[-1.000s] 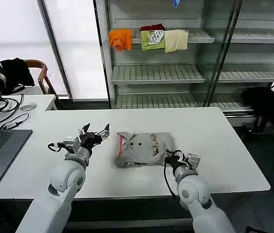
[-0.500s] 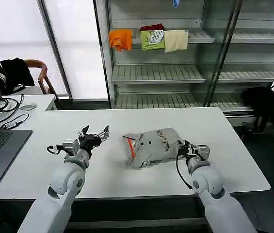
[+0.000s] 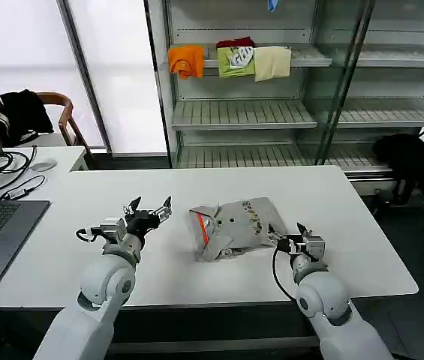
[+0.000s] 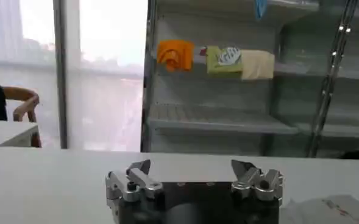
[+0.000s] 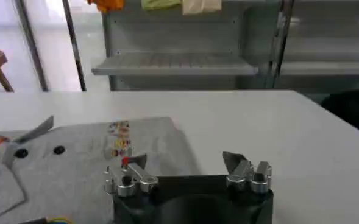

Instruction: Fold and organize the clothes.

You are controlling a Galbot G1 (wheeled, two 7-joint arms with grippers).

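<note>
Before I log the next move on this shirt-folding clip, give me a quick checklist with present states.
1. Shirt on the table: ok, it lies near the middle, clear of the edges.
2. Shirt folded flat: not ok, bundle is rumpled and skewed.
3. Right hand free of cloth: ok, open at the shirt's right edge, holding nothing.
4. Left hand ready: ok, open, off the shirt's left side.
5. Shelf has room: ok, bare space right of the folded clothes.

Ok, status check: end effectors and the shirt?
Left end effector open, beside the grey shirt. Right end effector open at its other edge, holding nothing. Shirt folded, rumpled, on the table. Nothing in the way.
</note>
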